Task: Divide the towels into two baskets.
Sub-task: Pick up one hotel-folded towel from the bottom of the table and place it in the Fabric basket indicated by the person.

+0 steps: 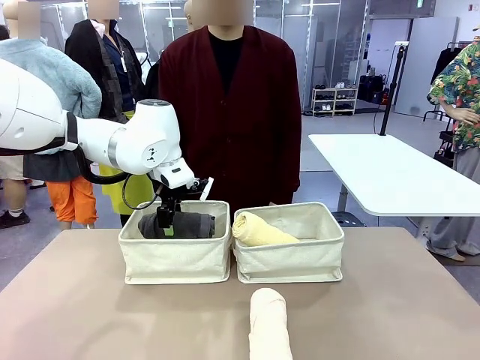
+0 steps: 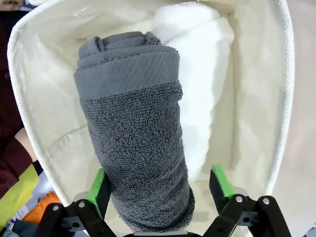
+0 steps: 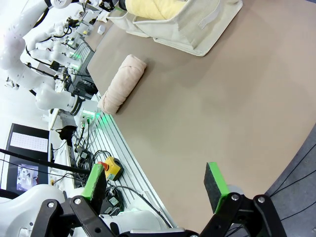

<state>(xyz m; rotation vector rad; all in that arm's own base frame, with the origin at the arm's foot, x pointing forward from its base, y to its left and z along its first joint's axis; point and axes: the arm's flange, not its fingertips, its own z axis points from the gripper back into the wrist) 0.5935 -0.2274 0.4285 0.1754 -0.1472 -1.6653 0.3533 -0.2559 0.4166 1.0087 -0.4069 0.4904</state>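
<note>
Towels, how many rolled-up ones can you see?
4. The dark grey towel and the white towel lie side by side in the left basket, the pale yellow towel in the right basket, the cream towel on the table. Another could hide low in the right basket.

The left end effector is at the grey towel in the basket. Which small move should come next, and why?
Probably lift the left end effector straight up out of the left basket. Its jaws stand open, one pad clear of the dark grey towel, which already lies beside the white towel.
</note>
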